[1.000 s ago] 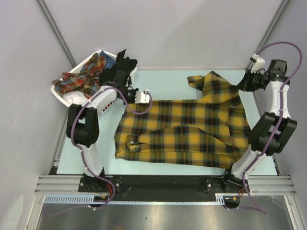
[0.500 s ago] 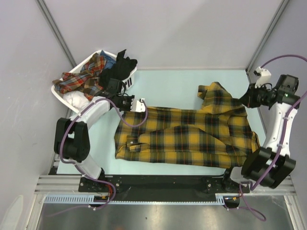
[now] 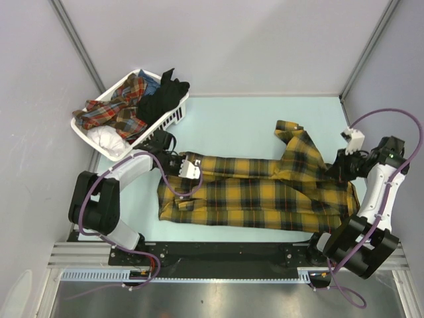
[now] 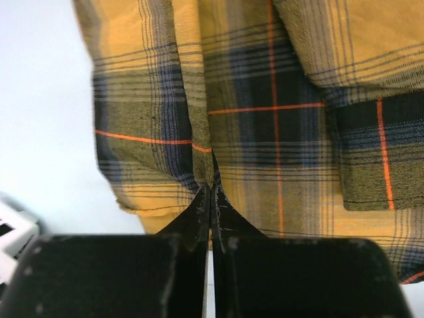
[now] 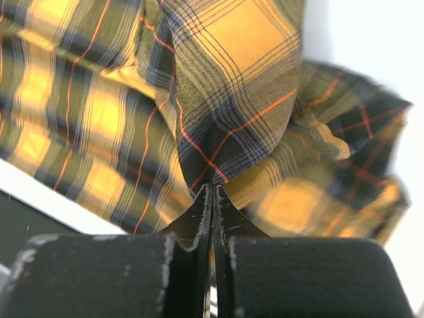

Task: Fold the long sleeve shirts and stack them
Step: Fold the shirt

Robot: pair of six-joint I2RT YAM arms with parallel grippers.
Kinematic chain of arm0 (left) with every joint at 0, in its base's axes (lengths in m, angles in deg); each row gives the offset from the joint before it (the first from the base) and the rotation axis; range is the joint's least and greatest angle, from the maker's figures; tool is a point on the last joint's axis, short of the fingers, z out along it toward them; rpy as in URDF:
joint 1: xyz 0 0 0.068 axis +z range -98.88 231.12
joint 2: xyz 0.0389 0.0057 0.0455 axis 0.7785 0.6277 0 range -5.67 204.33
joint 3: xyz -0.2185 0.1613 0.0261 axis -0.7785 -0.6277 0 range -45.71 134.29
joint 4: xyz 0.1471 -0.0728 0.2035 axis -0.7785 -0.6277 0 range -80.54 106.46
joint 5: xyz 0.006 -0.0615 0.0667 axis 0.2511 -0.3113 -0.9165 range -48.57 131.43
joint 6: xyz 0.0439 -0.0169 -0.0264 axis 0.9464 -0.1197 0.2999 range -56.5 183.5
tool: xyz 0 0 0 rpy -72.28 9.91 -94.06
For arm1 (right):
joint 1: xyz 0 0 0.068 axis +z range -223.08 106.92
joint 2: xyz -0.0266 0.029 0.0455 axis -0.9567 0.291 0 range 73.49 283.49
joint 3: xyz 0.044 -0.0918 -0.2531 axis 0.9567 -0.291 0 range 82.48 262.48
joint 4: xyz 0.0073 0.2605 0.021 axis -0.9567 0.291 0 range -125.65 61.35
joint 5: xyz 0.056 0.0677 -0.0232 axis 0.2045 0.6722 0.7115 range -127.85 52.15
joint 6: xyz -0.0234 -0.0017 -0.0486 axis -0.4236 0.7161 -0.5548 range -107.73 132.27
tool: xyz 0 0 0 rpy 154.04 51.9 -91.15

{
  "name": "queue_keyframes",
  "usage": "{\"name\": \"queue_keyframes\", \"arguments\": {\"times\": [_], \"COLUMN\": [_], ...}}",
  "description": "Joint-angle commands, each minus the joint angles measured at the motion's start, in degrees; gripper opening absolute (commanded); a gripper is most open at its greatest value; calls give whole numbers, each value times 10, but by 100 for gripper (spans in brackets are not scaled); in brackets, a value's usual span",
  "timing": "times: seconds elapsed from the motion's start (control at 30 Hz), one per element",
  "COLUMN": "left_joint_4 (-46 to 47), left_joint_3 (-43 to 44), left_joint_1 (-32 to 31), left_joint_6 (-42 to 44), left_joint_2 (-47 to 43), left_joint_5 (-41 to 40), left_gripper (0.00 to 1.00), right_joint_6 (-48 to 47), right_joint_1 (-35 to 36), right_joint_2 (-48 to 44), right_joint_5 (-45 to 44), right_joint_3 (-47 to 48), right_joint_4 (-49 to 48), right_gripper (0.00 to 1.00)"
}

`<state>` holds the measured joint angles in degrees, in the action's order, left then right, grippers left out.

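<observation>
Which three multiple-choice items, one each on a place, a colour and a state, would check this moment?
1. Where does the basket stand?
A. far left of the table
B. far right
C. near edge, middle

2. What colours is the spread shirt?
A. red and blue plaid
B. yellow and black plaid
C. plain white

3. In what state is the left pincer?
A. open, over the basket
B. shut on the shirt
C. open, on bare table

Answers:
1 A: the top view shows it at the far left corner.
2 B: all three views show yellow and black checks with thin orange lines.
3 B: in the left wrist view its fingers meet with a fold of plaid pinched between them.
</observation>
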<state>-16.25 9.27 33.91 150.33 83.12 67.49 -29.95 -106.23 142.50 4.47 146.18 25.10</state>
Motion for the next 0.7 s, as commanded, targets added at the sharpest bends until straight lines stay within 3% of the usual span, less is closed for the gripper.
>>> {"name": "queue_keyframes", "arguments": {"times": [0.0,0.23,0.4,0.43,0.5,0.53,0.57,0.6,0.63,0.67], "left_joint_4": [-3,-41,-64,-67,-77,-79,-82,-82,-82,-79], "left_joint_3": [-16,-7,20,35,55,77,87,97,118,128], "left_joint_1": [1,1,1,2,5,9,10,10,10,10], "left_joint_6": [21,22,-3,-10,-34,-45,-53,-73,-84,-107], "left_joint_2": [9,-8,-30,-34,-42,-46,-49,-54,-56,-56], "left_joint_5": [-8,-6,5,13,28,45,55,63,82,92], "left_gripper": [6,26,45,47,53,56,58,67,69,85], "right_joint_6": [-48,-93,-126,-139,-162,-167,-175,-175,-153,-123], "right_joint_1": [2,43,60,60,60,59,52,49,49,51], "right_joint_2": [-31,-47,-28,-20,4,11,29,37,44,63], "right_joint_5": [-9,-18,-40,-41,-49,-50,-36,-26,-16,2], "right_joint_3": [-52,-109,-88,-76,-33,-15,3,41,55,70], "right_joint_4": [16,47,65,76,114,123,143,146,120,99], "right_gripper": [0,0,3,21,42,59,69,78,82,84]}}
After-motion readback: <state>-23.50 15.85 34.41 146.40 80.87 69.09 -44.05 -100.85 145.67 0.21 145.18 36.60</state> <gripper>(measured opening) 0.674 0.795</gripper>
